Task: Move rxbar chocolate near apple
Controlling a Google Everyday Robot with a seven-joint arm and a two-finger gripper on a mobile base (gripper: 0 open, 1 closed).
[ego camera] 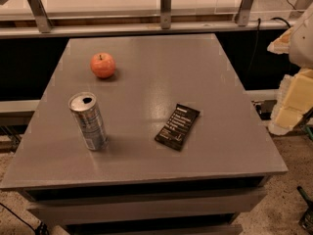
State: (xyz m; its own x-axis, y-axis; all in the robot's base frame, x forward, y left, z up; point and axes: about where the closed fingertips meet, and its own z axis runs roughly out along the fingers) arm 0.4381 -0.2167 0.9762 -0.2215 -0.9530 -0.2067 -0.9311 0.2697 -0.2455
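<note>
Camera view: rxbar chocolate [177, 127] lies flat on the worktop [161, 67], well apart from apple [102, 65]; tool is partly in frame at the right edge, and it is open.

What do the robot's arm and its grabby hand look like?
Hardly any of it shows. At the right edge there is a rounded whitish part that may be the arm, but I cannot tell for sure. No cables or markings show on it. The gripper is partly in the picture, at the right edge.
</note>
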